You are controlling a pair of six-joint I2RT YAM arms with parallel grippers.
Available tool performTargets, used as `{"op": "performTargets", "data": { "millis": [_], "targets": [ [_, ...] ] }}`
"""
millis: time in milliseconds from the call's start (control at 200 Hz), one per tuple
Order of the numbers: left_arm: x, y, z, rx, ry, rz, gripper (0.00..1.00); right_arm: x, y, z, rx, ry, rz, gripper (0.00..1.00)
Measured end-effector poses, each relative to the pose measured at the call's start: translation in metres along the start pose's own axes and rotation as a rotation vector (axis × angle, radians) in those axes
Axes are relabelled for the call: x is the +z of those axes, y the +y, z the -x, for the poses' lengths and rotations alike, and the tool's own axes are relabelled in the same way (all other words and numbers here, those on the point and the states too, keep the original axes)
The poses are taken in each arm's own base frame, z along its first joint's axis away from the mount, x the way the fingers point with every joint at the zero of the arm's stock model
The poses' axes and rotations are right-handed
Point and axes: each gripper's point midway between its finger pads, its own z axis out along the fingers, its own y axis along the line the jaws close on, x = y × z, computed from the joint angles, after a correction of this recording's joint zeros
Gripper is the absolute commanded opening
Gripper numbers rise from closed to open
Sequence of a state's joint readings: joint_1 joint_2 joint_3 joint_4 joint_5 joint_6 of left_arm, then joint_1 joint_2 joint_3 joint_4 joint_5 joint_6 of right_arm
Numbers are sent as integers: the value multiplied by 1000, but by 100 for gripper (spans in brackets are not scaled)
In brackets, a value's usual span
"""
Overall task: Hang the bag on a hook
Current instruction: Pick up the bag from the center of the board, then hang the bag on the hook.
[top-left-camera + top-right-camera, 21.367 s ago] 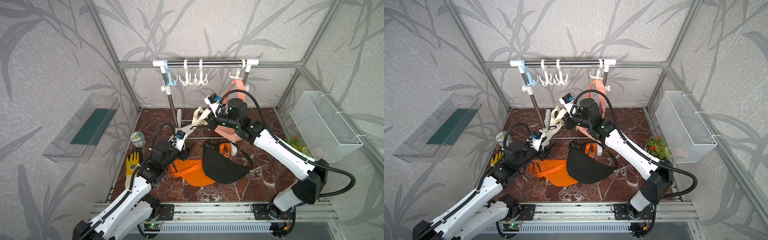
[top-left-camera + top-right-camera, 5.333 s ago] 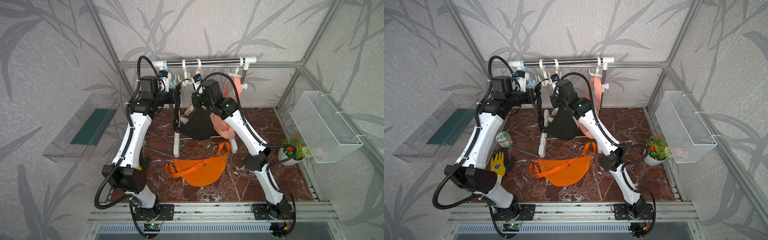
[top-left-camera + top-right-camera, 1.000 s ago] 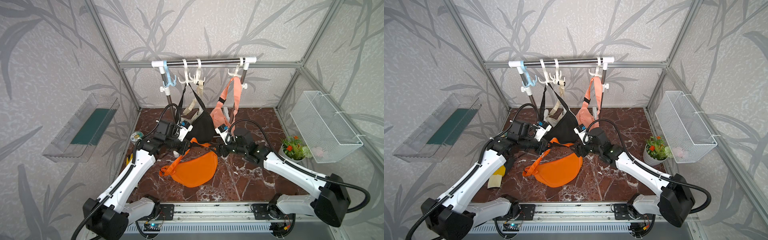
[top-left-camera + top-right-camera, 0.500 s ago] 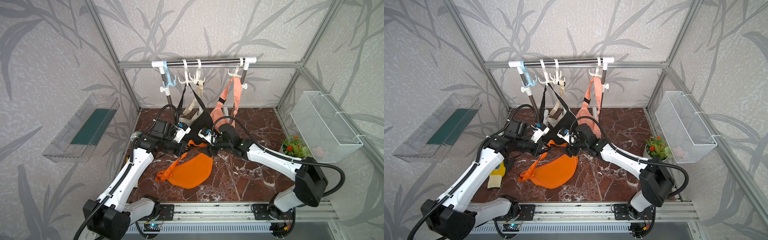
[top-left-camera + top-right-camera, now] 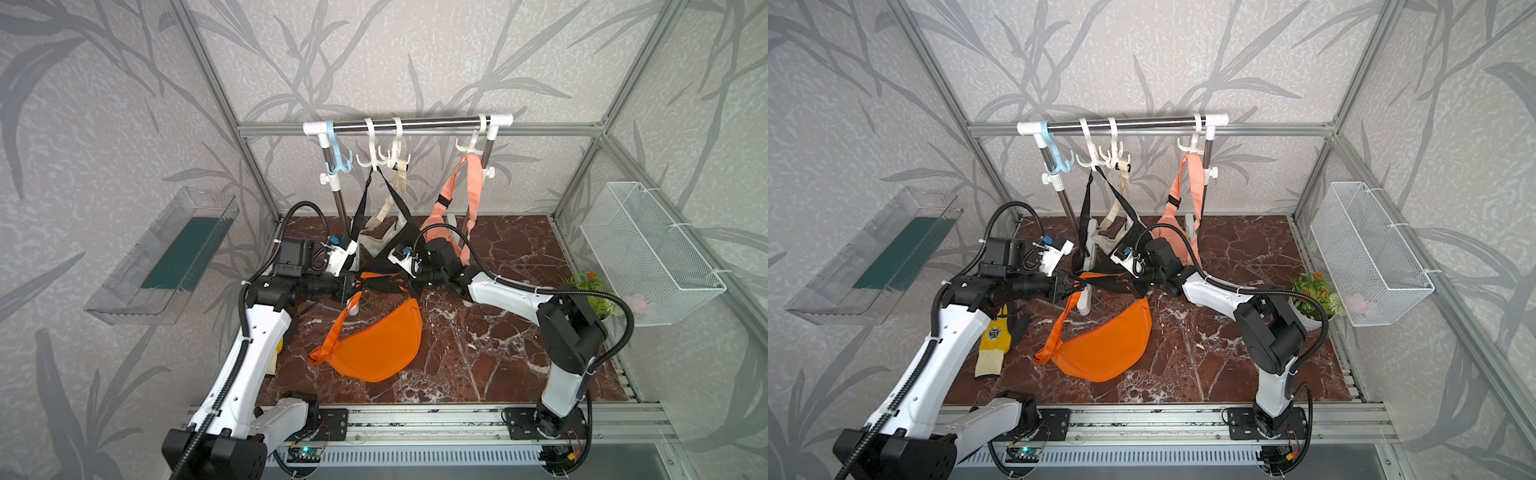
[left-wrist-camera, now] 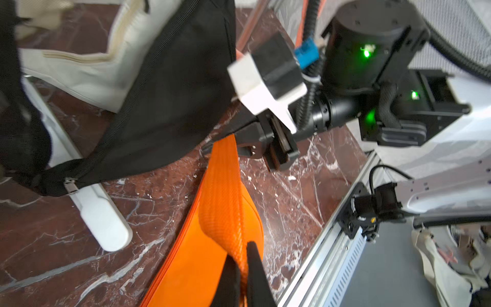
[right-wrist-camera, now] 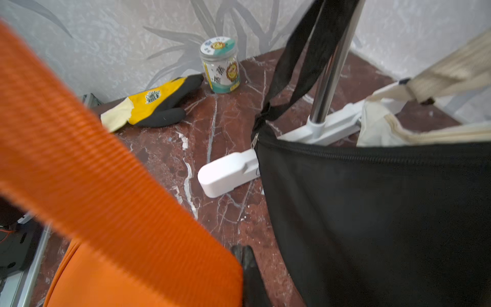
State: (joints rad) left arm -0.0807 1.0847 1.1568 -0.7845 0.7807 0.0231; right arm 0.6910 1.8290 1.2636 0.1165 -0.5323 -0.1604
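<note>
Both grippers, left (image 5: 358, 286) and right (image 5: 409, 282), clamped on the orange strap (image 5: 384, 281), stretching it taut to open a loop for a hook (image 5: 338, 163).

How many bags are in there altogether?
4. Three hang from hooks on the rail: a black bag, a cream bag behind it, and a pink bag. The orange bag is partly lifted off the floor by its strap.
</note>
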Motion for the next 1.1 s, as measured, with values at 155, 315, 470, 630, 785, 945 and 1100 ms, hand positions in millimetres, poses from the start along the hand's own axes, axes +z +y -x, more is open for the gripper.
{"op": "performTargets", "data": {
  "millis": [155,315,470,630,785,945,1100],
  "targets": [
    [-26,15,36,-40,-150,46,0,-19,16,38,0,-83,12,0],
    [-61,25,92,-36,-315,92,0,-41,43,108,-61,-179,-38,0],
    [-88,21,146,24,-434,110,0,-64,66,178,-65,-258,-78,0],
    [-106,20,192,91,-495,136,0,-79,66,234,-24,-323,-112,0],
    [-119,28,222,123,-511,189,0,-67,54,255,24,-313,-135,0],
    [-123,45,241,128,-491,251,0,-42,39,261,53,-269,-155,0],
    [-118,65,260,123,-449,287,0,-27,29,270,71,-273,-158,0]
  ]
}}
